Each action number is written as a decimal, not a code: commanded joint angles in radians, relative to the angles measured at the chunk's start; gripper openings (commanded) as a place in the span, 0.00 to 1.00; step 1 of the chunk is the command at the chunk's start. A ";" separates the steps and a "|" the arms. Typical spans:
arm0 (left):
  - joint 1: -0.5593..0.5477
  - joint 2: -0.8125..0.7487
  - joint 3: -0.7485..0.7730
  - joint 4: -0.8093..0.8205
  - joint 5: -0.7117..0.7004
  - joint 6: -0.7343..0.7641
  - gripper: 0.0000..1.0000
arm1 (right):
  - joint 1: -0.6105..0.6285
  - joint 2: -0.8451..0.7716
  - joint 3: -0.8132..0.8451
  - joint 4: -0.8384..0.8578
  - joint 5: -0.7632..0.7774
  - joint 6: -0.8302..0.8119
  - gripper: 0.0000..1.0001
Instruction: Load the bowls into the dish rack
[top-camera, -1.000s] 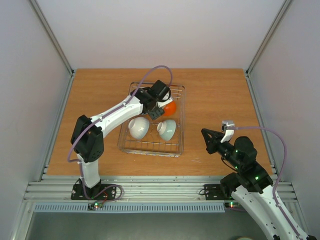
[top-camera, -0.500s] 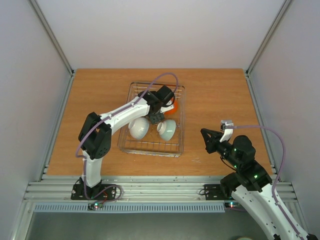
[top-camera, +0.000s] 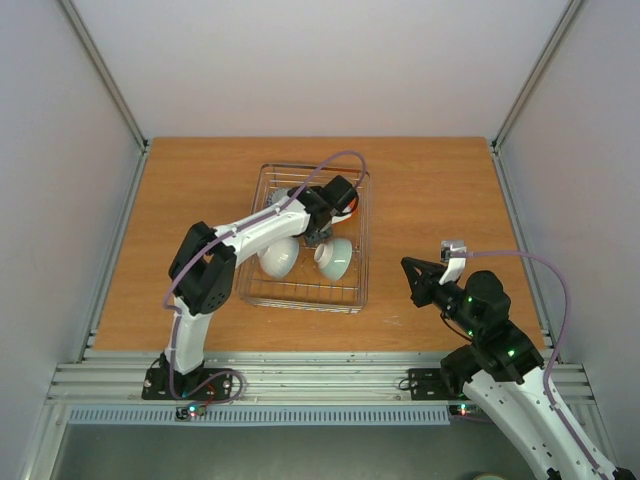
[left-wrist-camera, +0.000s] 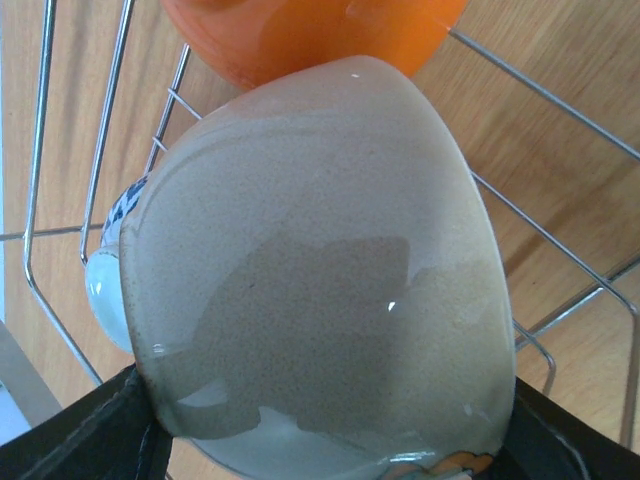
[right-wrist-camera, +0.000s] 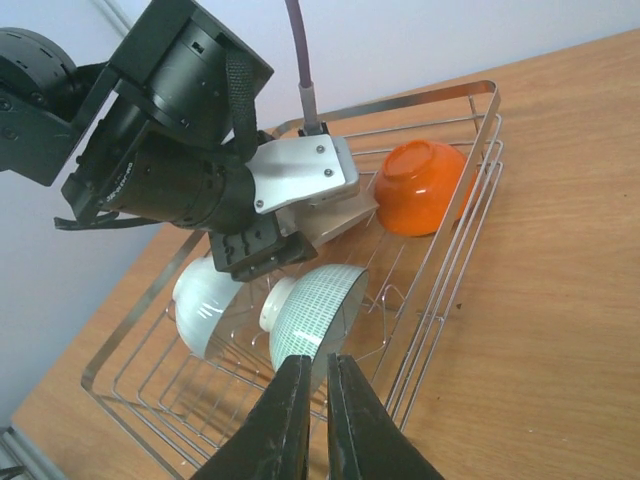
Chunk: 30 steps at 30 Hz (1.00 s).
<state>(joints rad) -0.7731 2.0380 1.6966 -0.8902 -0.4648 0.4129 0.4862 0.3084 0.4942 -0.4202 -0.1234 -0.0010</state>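
Observation:
The silver wire dish rack (top-camera: 356, 292) sits mid-table. In it a white bowl (top-camera: 277, 255) and a pale green bowl (top-camera: 336, 259) stand on edge, and an orange bowl (top-camera: 346, 211) lies at the far right. My left gripper (top-camera: 318, 232) is low inside the rack, gripping a tan-brown bowl (left-wrist-camera: 320, 280) held just before the orange bowl (left-wrist-camera: 300, 30). The right wrist view shows the left gripper (right-wrist-camera: 265, 250), the tan-brown bowl (right-wrist-camera: 335, 218), the orange bowl (right-wrist-camera: 420, 185), the green bowl (right-wrist-camera: 315, 310) and the white bowl (right-wrist-camera: 205, 300). My right gripper (right-wrist-camera: 318, 385) is shut and empty, right of the rack.
The rack's wire rim (right-wrist-camera: 470, 95) and upright prongs surround the left gripper. The right gripper (top-camera: 408, 270) hovers over bare wood between the rack and the table's right edge. White walls enclose the table.
My left arm has reached further right and down into the rack with the tan-brown bowl. The right arm has not moved.

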 joint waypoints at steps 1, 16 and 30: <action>0.005 0.083 0.008 -0.001 0.053 -0.005 0.00 | 0.005 -0.009 -0.006 -0.014 0.010 -0.001 0.09; 0.001 0.070 0.015 -0.063 0.174 -0.012 0.65 | 0.004 -0.017 -0.011 -0.012 0.010 -0.001 0.09; -0.012 0.059 -0.009 -0.066 0.219 0.006 0.91 | 0.005 -0.041 -0.013 -0.026 0.016 -0.001 0.09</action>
<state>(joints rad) -0.7609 2.0655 1.7187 -0.9119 -0.3367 0.4023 0.4862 0.2817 0.4885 -0.4370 -0.1226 -0.0010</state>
